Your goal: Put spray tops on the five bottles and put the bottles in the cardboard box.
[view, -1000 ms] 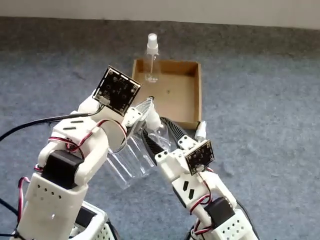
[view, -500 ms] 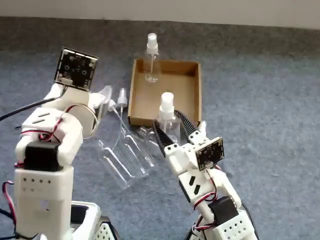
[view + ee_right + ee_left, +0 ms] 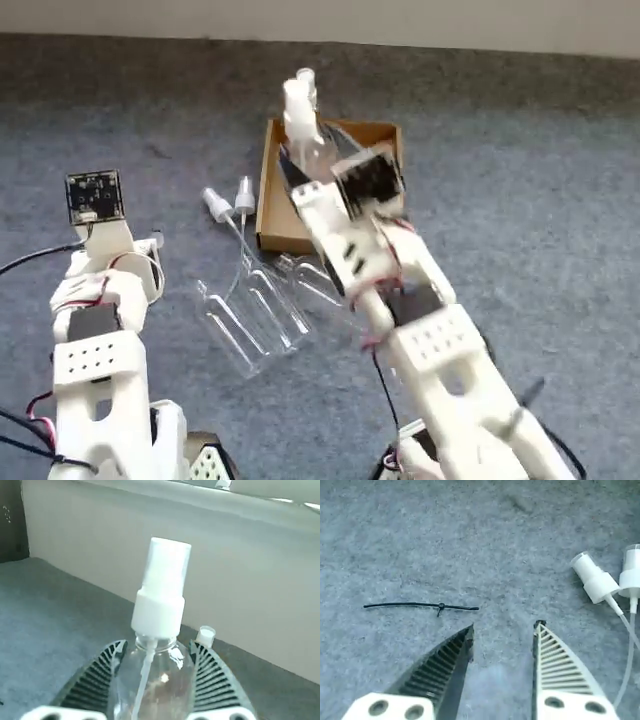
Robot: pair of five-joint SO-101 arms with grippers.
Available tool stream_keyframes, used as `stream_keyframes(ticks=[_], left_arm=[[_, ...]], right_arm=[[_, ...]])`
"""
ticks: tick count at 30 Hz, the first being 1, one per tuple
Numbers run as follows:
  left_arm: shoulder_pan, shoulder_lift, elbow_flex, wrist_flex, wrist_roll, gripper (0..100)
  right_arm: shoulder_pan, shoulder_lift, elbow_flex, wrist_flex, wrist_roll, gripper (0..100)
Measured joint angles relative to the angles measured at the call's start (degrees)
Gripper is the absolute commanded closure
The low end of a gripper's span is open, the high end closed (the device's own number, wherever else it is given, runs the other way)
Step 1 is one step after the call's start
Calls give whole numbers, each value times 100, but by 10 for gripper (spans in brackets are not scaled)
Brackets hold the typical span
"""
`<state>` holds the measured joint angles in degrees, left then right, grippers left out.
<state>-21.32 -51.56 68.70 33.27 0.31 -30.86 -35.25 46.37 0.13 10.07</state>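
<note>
My right gripper (image 3: 160, 662) is shut on a clear bottle (image 3: 155, 680) that carries a white spray top (image 3: 161, 597). In the high view this gripper (image 3: 315, 150) holds the bottle (image 3: 300, 105) upright over the far left part of the cardboard box (image 3: 266, 205). Behind the held bottle, the cap of another spray top (image 3: 205, 635) peeks out. My left gripper (image 3: 504, 628) hangs open and empty over the carpet, close to two loose spray tops (image 3: 592, 577) (image 3: 632, 572). Those tops (image 3: 215, 203) (image 3: 243, 193) lie left of the box. Uncapped clear bottles (image 3: 250, 315) lie in front of it.
A black cable tie (image 3: 420, 606) lies on the grey carpet near my left gripper. The left arm (image 3: 100, 300) stands folded back at the left side. A pale wall runs along the far edge of the carpet.
The left arm swung back to the left. The right arm carried the capped bottle from in front of the box up and over the box's far side.
</note>
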Motion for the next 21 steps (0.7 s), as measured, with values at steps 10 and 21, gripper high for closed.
stream_keyframes(ticks=[10, 21], left_arm=[[88, 0, 176, -396, 0, 812], [193, 0, 211, -396, -9, 806]], right_arm=[[0, 2532, -1134, -1248, 9, 994], [9, 2637, 431, -3692, 9, 994]])
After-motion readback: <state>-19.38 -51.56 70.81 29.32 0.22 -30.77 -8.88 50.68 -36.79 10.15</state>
